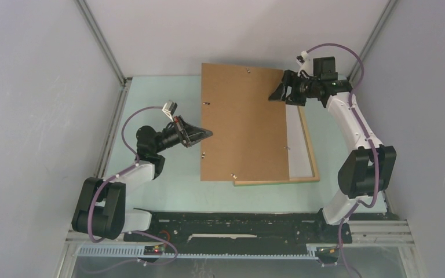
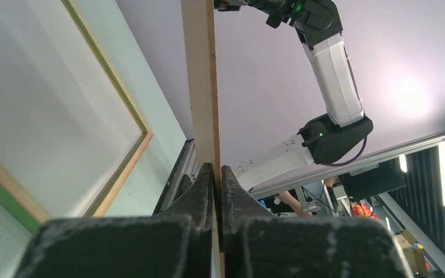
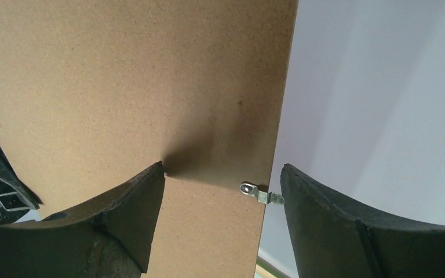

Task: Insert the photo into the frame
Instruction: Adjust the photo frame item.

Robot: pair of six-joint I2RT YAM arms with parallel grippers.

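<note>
Frame [image 1: 272, 181] lies on counter [image 1: 162, 191] beneath backing board [image 1: 240, 121]; left jaws clamp board edge, right jaws stand open astride it.

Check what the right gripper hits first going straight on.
The right gripper meets the brown backing board first: its edge, with a metal tab, sits between the open jaws. Contact likely soon; depth unclear.
</note>
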